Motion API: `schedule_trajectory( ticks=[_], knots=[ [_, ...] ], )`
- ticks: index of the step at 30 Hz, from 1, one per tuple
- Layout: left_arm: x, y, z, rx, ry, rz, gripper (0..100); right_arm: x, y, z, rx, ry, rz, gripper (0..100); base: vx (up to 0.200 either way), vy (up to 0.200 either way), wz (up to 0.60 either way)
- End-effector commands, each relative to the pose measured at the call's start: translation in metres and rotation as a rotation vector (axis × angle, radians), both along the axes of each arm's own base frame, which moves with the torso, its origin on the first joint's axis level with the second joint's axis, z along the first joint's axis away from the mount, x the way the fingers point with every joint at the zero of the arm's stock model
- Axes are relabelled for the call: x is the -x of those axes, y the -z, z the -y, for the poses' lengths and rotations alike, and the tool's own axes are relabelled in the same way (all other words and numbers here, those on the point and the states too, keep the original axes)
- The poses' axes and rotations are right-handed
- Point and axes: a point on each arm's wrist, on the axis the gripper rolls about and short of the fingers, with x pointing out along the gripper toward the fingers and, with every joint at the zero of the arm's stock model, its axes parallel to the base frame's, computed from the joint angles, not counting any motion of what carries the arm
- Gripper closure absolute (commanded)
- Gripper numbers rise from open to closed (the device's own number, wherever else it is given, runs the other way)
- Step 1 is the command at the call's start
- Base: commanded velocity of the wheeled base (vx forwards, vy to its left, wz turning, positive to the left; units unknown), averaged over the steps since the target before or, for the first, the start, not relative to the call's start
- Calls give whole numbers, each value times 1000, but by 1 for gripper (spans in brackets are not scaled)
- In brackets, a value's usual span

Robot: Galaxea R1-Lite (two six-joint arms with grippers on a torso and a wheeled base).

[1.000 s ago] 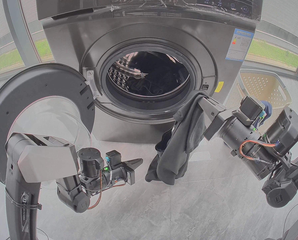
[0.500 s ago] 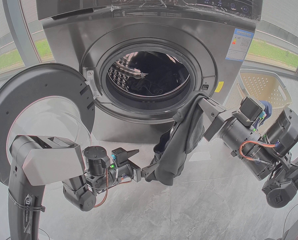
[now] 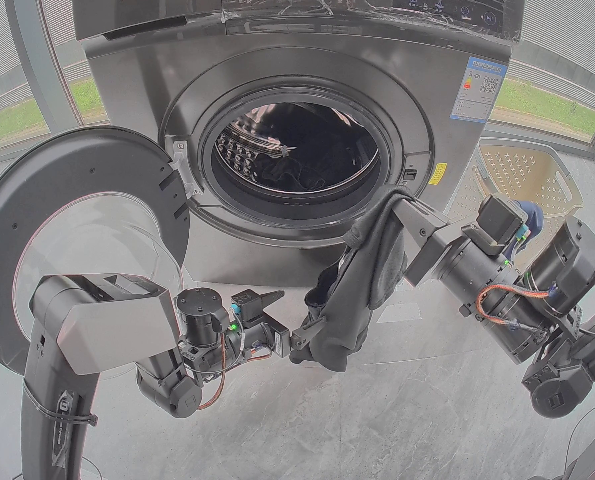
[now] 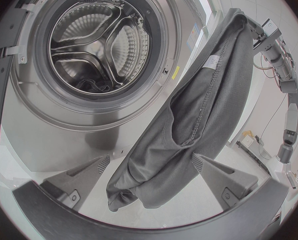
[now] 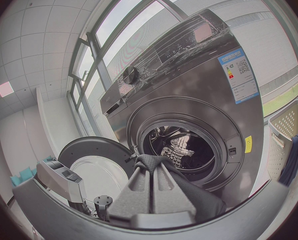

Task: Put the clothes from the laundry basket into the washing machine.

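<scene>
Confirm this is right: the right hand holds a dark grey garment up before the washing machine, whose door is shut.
Wrong on the door: the head view shows the door standing open on the robot's left, the drum exposed. The rest holds: the right hand is shut on the dark grey garment, held up before the washing machine.

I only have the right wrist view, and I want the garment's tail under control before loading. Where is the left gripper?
Observer: The left gripper is open and low by the garment, whose lower part sits between its fingers.
Operator: How does the garment hang?
Observer: It drapes down from the right gripper, bunched at the bottom, in front of the washer below the opening.
Operator: Touching the floor?
Observer: In the left wrist view its bottom end appears clear of the floor.
</scene>
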Motion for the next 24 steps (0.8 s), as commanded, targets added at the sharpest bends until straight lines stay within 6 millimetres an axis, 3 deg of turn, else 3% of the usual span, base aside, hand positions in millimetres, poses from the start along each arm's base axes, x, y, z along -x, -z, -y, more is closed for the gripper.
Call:
schedule_trajectory(
  ticks=[1, 4, 16, 24],
  knots=[
    [-2, 5, -5, -6, -13, -9, 0, 0, 0, 0, 0, -1, 0, 100, 0, 0, 0],
    [-5, 6, -14, -18, -37, -11, 0, 0, 0, 0, 0, -1, 0, 100, 0, 0, 0],
    [-20, 17, -18, -14, -61, -2, 0, 0, 2, 0, 4, -1, -7, 100, 0, 0, 0],
    [-28, 21, -5, 3, -43, 22, 0, 2, 4, -3, 8, -14, -13, 100, 0, 0, 0]
  ],
)
